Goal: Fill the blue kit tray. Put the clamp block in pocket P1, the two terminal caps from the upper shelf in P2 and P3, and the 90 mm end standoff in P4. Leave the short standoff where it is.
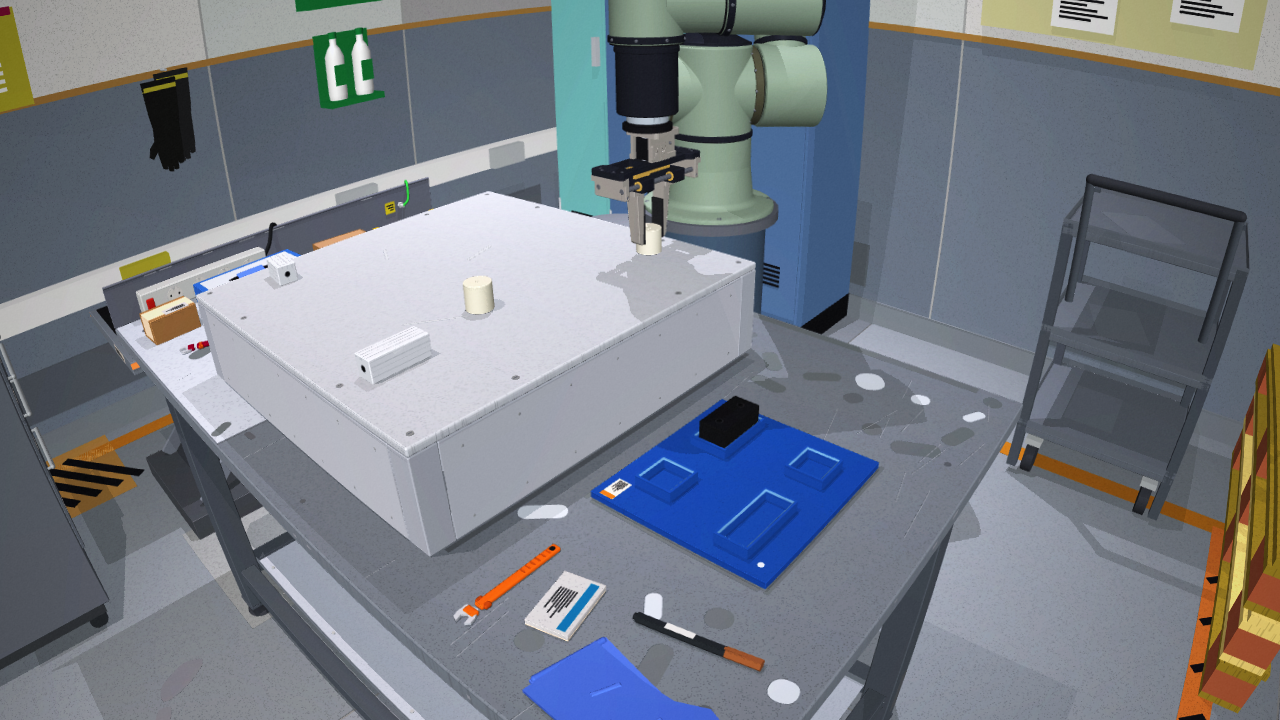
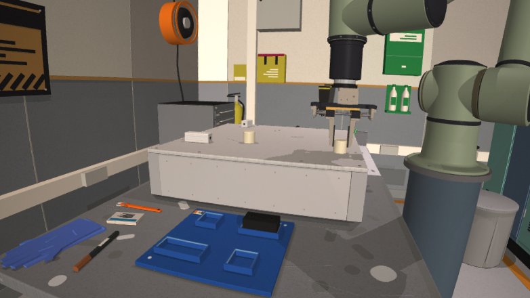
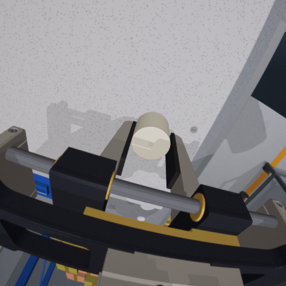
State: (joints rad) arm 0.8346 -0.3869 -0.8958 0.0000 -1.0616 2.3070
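Observation:
The blue kit tray (image 1: 734, 488) (image 2: 218, 246) lies on the table's front part with the black clamp block (image 1: 729, 420) (image 2: 261, 221) in one pocket; three pockets are empty. On the raised white shelf, I have closed my gripper (image 1: 648, 235) (image 2: 340, 142) (image 3: 149, 149) around a cream terminal cap (image 1: 650, 240) (image 2: 340, 146) (image 3: 150, 136) that stands on the surface near the far right corner. A second cream cap (image 1: 479, 294) (image 2: 249, 136) stands mid-shelf. The long white standoff (image 1: 393, 354) (image 2: 198, 137) lies near the shelf's front left edge, and the short standoff (image 1: 284, 268) (image 2: 246, 123) sits at the far left corner.
The white shelf box (image 1: 474, 358) fills most of the table. In front of it lie an orange wrench (image 1: 508, 582), a card (image 1: 565, 605), a marker (image 1: 698, 640) and a blue glove (image 1: 609, 690). A grey cart (image 1: 1137, 340) stands to the right.

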